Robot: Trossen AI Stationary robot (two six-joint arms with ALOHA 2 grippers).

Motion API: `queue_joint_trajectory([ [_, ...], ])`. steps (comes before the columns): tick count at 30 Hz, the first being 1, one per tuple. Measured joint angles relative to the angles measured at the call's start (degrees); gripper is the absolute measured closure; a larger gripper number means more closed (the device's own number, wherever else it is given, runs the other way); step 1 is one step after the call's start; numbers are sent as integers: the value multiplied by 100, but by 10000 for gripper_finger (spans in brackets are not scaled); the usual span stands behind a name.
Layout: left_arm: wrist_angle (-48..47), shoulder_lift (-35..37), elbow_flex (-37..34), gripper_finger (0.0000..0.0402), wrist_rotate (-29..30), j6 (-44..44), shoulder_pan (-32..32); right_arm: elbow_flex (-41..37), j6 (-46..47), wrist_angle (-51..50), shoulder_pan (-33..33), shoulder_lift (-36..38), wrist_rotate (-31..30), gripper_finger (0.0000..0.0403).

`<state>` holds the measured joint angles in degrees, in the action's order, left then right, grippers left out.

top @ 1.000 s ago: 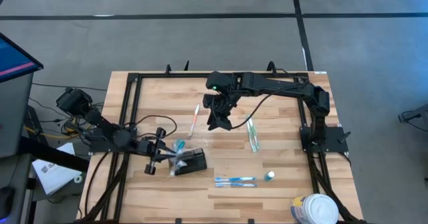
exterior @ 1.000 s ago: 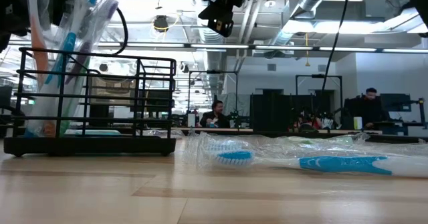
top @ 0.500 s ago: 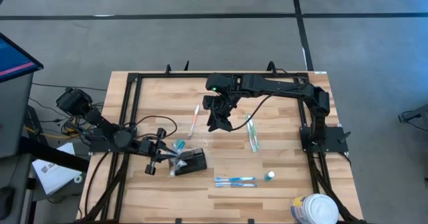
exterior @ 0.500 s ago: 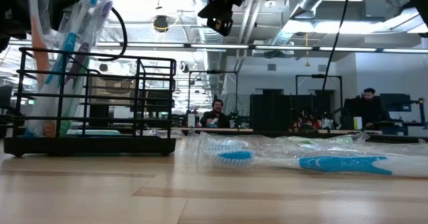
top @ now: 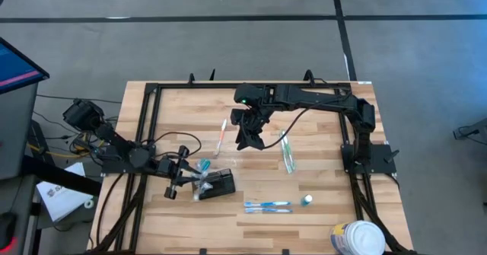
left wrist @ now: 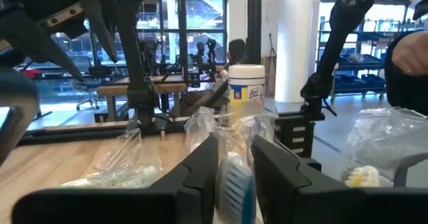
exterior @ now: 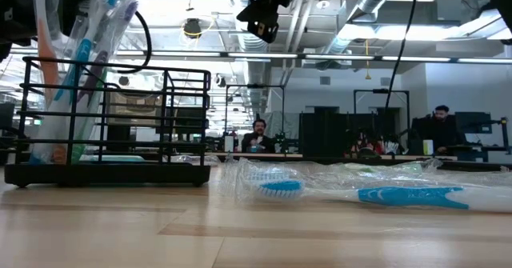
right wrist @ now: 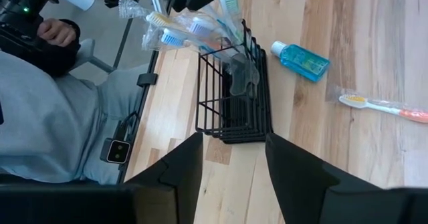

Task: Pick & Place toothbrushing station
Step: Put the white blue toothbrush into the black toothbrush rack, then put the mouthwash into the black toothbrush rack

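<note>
The toothbrushing station (top: 216, 183) was a small black wire rack on a solid base, with wrapped toothbrushes (exterior: 76, 60) upright in one end. It stood near the table's (top: 319, 152) front-left. The left gripper (top: 196, 180) sat at that end, fingers narrowly parted around a blue wrapped toothbrush (left wrist: 232, 184). The right gripper (top: 248, 138) hovered apart, well above, jaws spread, empty.
</note>
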<state>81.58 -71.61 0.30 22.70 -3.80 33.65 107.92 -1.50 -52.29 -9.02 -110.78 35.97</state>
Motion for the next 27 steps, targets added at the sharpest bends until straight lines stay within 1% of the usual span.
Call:
queue_joint_trajectory([
  [9, 204, 0, 0, 291, 9, -22, 0, 0, 0, -1, 0, 0, -1, 254],
  [18, 517, 93, 0, 254, 24, -38, -2, 1, -45, 2, 0, 0, 0, 250],
  [22, 599, 418, 0, 244, 37, -41, -10, 0, -44, 2, 0, 0, 0, 252],
  [27, 608, 1083, 0, 243, 190, -103, -144, 2, -44, 2, 0, 0, -2, 254],
])
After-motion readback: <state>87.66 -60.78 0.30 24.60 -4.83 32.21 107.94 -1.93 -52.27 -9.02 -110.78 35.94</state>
